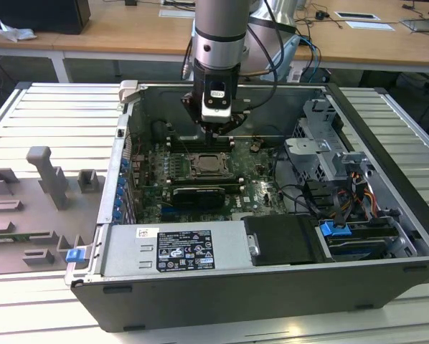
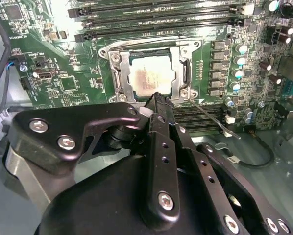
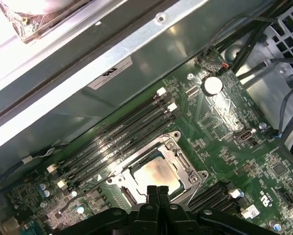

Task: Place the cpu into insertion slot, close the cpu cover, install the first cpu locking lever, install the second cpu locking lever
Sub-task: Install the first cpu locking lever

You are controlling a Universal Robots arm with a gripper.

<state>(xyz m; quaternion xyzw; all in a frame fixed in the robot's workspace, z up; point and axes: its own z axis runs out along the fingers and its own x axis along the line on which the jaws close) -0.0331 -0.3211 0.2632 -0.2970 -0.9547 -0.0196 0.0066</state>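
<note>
The cpu point(image 2: 149, 76), a pale square chip, lies in the insertion slot point(image 1: 211, 166) on the green motherboard. The silvery cpu cover point(image 2: 118, 73) lies flat around it, and the chip shows through its opening. In the first wrist view the cpu point(image 3: 155, 174) and cpu cover point(image 3: 185, 166) sit just beyond my fingertips. My gripper point(image 2: 157, 96) is shut with nothing in it and hovers at one edge of the socket; it also shows as the gripper point(image 3: 158, 188) and the gripper point(image 1: 216, 132). A thin locking lever point(image 2: 212, 118) sticks out slanted from one socket corner over the memory slots.
Long black memory slots point(image 2: 156, 12) flank the socket on both sides. The open computer case point(image 1: 387, 136) walls in the board, with cables and drive bays point(image 1: 329, 165) toward the exterior view's right and a power supply point(image 1: 178, 251) at the front. Grey fixtures point(image 1: 49, 179) stand on the table.
</note>
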